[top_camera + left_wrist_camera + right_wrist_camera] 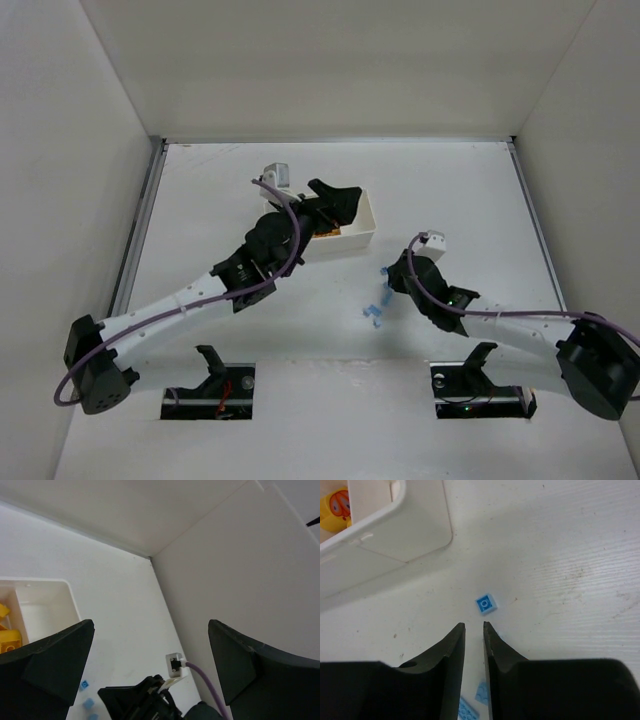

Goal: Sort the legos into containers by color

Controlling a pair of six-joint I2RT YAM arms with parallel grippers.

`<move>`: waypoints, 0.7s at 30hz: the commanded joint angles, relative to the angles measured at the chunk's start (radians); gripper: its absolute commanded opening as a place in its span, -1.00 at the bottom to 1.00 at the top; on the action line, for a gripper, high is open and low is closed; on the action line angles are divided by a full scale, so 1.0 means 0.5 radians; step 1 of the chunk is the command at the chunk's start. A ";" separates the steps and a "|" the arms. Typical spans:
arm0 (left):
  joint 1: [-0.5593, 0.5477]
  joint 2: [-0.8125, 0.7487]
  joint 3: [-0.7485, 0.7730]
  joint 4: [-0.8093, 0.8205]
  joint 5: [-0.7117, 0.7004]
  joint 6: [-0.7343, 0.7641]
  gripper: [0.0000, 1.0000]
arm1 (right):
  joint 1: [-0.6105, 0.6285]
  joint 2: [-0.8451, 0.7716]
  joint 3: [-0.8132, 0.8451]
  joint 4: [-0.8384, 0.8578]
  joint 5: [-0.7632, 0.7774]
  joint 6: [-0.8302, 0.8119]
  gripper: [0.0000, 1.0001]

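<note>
Sorting pale blue bricks (375,310) lying mid-table, off tray (420,535) near edge. Right gripper (474,626) pinched together, possibly empty; open it, straddle lone blue brick (485,604) squarely before closing. Left gripper (151,625) spread wide over tray.

Left arm (175,300): white-and-black jointed robot arm, stretched diagonally forward and to the right from its base.
Left gripper (151,627): black two-finger gripper, jaws spread wide, nothing between them.
Right arm (520,322): matching white-and-black jointed arm, reaching to the left, elbow bent.
Right gripper (473,626): black two-finger gripper, pointed downward, jaws drawn together to a thin slit, nothing visibly held.
</note>
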 commanded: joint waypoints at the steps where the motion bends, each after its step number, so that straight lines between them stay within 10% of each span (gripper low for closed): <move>1: -0.022 -0.147 -0.027 0.062 -0.185 -0.112 1.00 | -0.013 0.004 0.105 -0.037 0.067 0.028 -0.36; 10: -0.010 -0.209 -0.064 0.096 -0.166 -0.082 1.00 | -0.013 0.133 0.099 -0.044 0.060 0.037 0.26; 21: 0.125 -0.224 -0.116 0.090 -0.142 -0.106 1.00 | -0.013 0.311 0.157 -0.016 0.030 -0.002 0.33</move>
